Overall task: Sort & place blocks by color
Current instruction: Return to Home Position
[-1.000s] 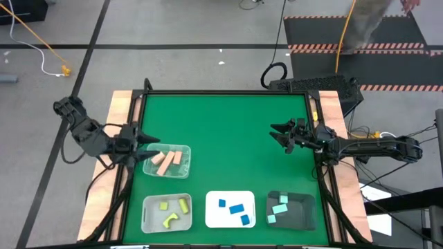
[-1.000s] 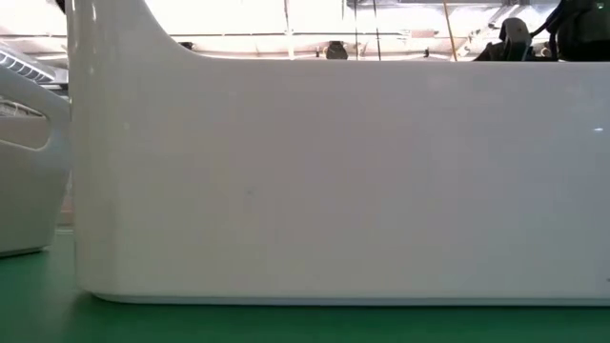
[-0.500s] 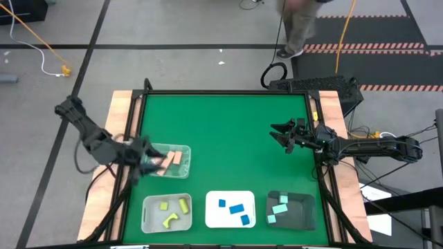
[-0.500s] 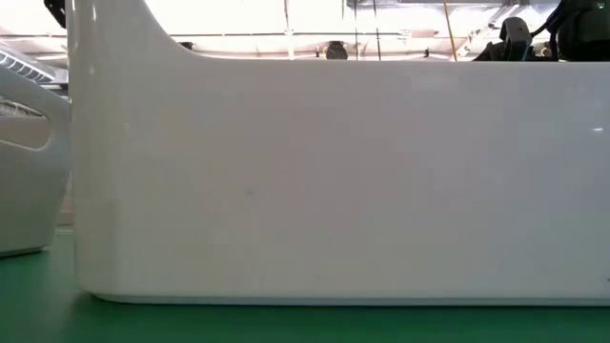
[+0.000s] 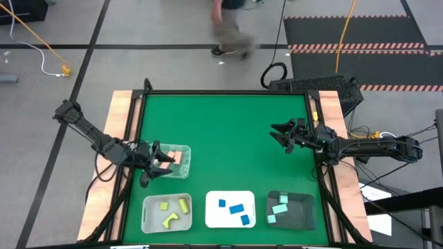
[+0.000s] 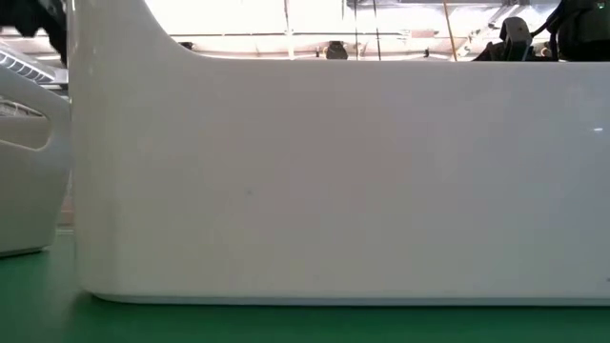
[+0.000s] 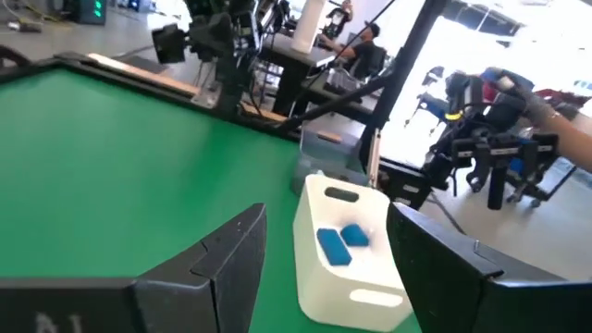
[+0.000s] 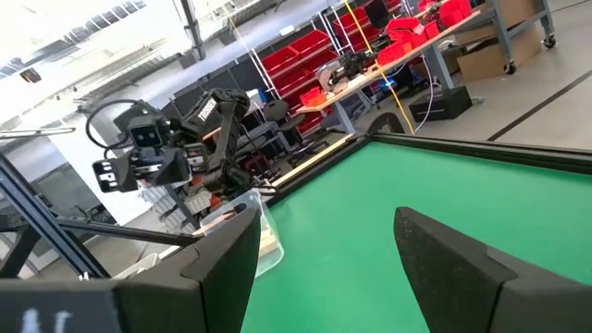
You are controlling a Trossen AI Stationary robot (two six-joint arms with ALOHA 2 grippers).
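The left gripper (image 5: 159, 164) hangs at left-centre of the high view, its fingers spread wide and empty, over the left end of the clear tray (image 5: 183, 172). The salmon-pink blocks (image 5: 178, 159) lie in that tray, just right of its fingertips. The yellow-green blocks (image 5: 173, 211), blue blocks (image 5: 234, 209) and mint blocks (image 5: 279, 207) lie in the trays along the bottom. The right gripper (image 5: 277, 137), also spread and empty, waits at right-centre.

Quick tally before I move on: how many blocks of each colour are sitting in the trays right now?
Salmon-pink blocks: at least 2 showing; the left tool hides part of their tray.
Yellow-green blocks: 3
Blue blocks: 3
Pale mint blocks: 3
Total: at least 11
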